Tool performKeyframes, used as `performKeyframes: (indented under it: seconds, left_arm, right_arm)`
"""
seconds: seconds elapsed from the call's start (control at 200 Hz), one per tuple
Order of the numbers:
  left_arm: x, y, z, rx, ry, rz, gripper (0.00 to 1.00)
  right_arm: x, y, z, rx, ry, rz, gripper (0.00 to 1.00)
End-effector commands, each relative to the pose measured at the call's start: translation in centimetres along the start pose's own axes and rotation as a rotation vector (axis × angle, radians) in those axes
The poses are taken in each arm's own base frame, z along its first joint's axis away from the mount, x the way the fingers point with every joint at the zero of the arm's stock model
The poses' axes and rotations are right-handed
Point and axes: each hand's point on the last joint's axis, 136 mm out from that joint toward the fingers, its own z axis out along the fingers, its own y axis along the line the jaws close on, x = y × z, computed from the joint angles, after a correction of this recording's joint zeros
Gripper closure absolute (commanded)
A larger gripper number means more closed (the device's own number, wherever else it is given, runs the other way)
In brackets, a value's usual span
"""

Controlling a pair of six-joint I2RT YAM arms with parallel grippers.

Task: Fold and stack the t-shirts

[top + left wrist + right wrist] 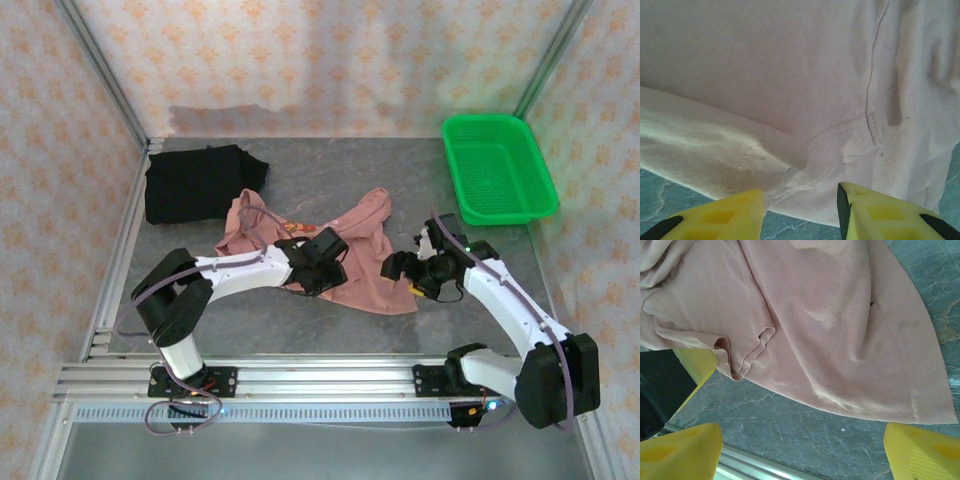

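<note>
Grey mottled surface [330,170], patterned walls [300,60]. Pink shirt [355,265] lies crumpled mid-surface, black shirt [195,182] far left, green basket [497,170] far right. My left pincer [800,210] stands part open and my right pincer [801,450] wide open at the pink shirt's edges.

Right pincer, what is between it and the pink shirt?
Just bare grey table. The right wrist view shows it between the open right pincer and the hem of the pink t-shirt.

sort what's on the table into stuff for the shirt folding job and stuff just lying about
For the job:
- pink t-shirt, spread out crumpled mid-table
- black t-shirt, at the far left corner

Just lying about:
- green basket, far right
</note>
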Motion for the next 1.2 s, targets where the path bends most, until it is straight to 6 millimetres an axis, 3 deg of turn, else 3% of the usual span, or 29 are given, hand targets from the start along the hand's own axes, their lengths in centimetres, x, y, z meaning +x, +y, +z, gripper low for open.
performKeyframes:
  seconds: [0.0,0.61,0.756,0.951,1.051,1.196]
  left_arm:
    - [-0.5,1.0,0.0,-0.073,-0.008,-0.016,0.57]
    - [-3.3,2.3,2.0,-0.143,-0.06,-0.081,0.59]
    - [-3.1,2.6,2.4,-0.154,-0.038,-0.082,0.66]
    - [-2.9,2.9,2.6,-0.157,-0.025,-0.082,0.88]
    - [-3.0,2.5,1.7,-0.143,-0.029,-0.076,1.0]
    - [-3.7,1.3,-1.9,-0.112,-0.073,-0.022,1.0]
  right_arm:
    - [0.3,-0.8,-0.2,0.026,-0.01,0.009,0.16]
    - [0.9,-1.4,0.4,0.011,-0.016,0.094,0.17]
    - [1.0,-1.6,0.5,0.02,-0.015,0.097,0.18]
    - [0.9,-2.6,0.3,0.077,-0.031,0.118,0.19]
    - [1.3,-4.2,0.0,0.161,-0.034,0.169,0.2]
    - [2.6,-6.6,-0.7,0.282,-0.026,0.251,0.34]
